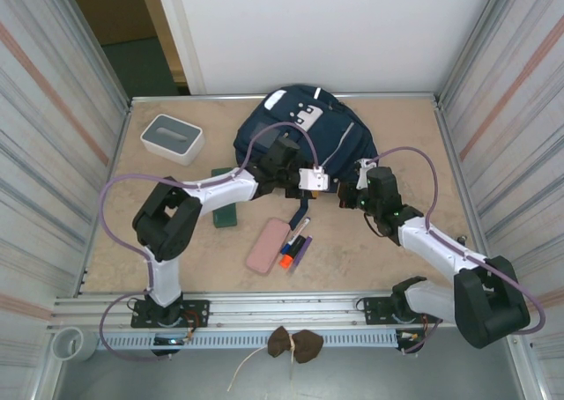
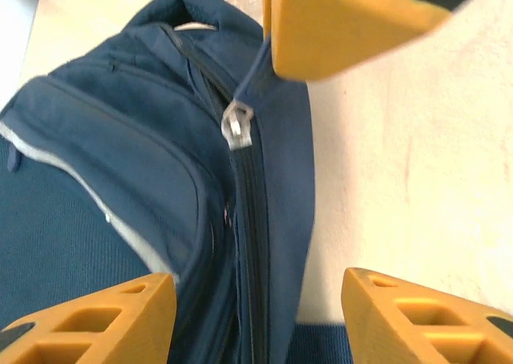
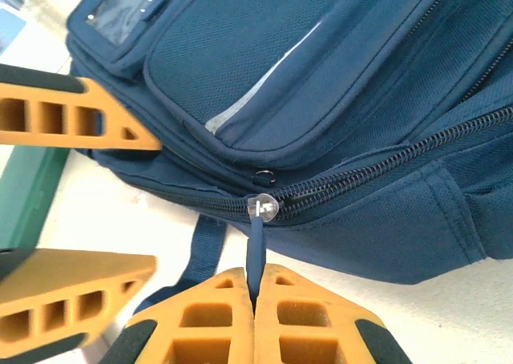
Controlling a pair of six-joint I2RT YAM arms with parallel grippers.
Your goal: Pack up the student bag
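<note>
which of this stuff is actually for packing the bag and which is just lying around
For the job: student bag, its zip pull in the right gripper; likely pink pencil case, pens, green block.
Lying about, probably: white-grey box, brown cloth.

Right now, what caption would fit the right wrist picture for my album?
Right pincer shut on the blue zipper pull of the navy student bag.
</note>
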